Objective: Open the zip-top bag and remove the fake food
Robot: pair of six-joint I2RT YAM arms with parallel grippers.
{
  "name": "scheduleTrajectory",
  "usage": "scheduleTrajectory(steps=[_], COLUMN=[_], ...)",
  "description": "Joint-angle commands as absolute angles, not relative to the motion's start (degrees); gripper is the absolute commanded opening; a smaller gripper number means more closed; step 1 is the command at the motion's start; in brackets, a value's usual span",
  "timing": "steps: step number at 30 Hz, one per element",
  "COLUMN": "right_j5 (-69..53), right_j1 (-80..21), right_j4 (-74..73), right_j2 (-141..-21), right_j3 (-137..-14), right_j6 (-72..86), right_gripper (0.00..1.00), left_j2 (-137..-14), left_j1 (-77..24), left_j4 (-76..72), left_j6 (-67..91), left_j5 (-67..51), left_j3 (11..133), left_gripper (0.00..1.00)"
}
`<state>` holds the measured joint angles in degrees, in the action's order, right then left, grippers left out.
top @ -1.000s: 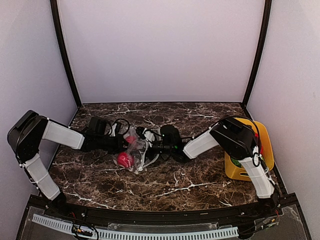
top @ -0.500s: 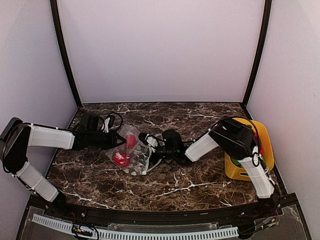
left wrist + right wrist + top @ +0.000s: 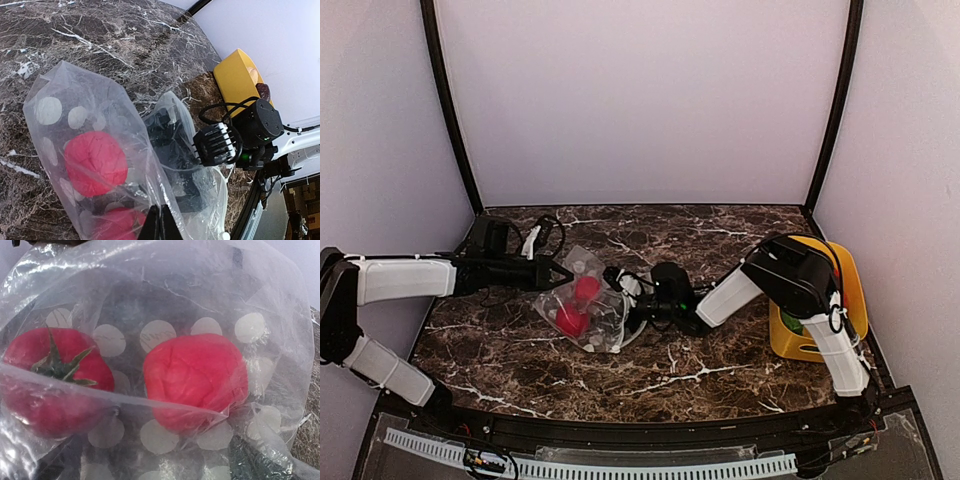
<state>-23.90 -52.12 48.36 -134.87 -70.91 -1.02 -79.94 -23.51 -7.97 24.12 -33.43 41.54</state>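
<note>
Dark marble counter (image 3: pixel 720 360) is carrying everything, with a yellow bin (image 3: pixel 855 290) sitting at its right edge. The zip-top bag (image 3: pixel 605 322) is sitting mid-counter between both arms. Left pincer (image 3: pixel 558 272) is pinching the bag's left edge, clamped tight on the plastic. Right pincer (image 3: pixel 623 305) is poking into the bag's mouth, jaws spread wide. Fake food (image 3: pixel 570 320), two red pieces, is sitting inside the bag.

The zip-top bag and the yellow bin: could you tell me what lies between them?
Only the right arm, in the top view: the right gripper reaches into the zip-top bag and its white forearm runs back toward the yellow bin.
</note>
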Motion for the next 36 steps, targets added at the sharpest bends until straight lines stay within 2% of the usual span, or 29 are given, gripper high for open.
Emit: scheduleTrajectory(steps=[1,11,27,31,34,36], right_j5=[-23.91,-15.98,-15.77,-17.93,-18.74,-18.37], right_j1=[-52.38,-53.86,-55.45,-55.40,-55.41,-55.40], right_j4=[52.92,63.28,57.10,55.27,53.85,52.89], right_j2=[-132.95,-129.49,-135.90,-138.23,-139.70,-140.34], right_j3=[-68.61,-62.25,-72.75,-76.02,-77.78,-78.54], right_j6=[-0.26,-1.89,-0.08,-0.01,-0.09,0.00], right_gripper=[0.99,0.99,0.98,0.93,0.86,0.85], left_j2=[-77.64,-79.71,-81.36,-81.49,-81.56,-81.58], left_j1=[-23.38,-23.38,-23.46,-23.66,-23.89,-23.90], left_j4=[-7.19,-4.30,-5.87,-6.72,-6.74,-6.50], left_j6=[22.16,20.79,21.59,22.08,22.07,21.93], left_j5=[-36.98,-36.25,-38.26,-39.84,-40.47,-40.36], left_j3=[42.62,43.71,43.24,43.39,43.66,43.60], left_gripper=[0.01,0.01,0.01,0.01,0.01,0.01])
